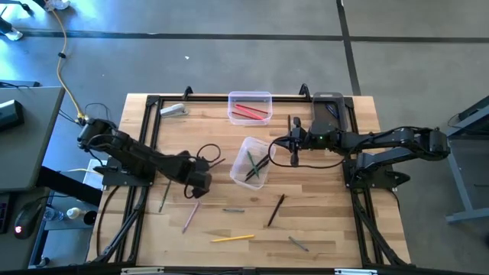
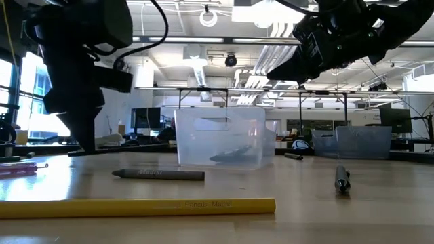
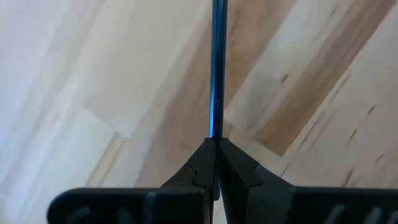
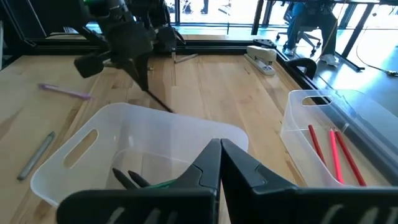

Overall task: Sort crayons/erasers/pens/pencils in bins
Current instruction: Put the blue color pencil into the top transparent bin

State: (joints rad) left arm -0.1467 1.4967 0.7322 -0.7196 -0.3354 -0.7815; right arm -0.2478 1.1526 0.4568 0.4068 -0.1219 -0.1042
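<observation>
Pencils, crayons and pens lie scattered over my wooden table (image 1: 321,221), and the one I am working now is a thin blue pen (image 3: 217,74), pinched between the closed fingers of my left gripper (image 3: 217,163) low over the boards, well left of the clear middle bin (image 1: 253,161). I judge the grip sits near one end so it can lift cleanly. My right gripper (image 4: 219,163), jaws closed and empty, waits above that bin; red pencils (image 1: 250,111) fill the far bin (image 1: 250,97).
</observation>
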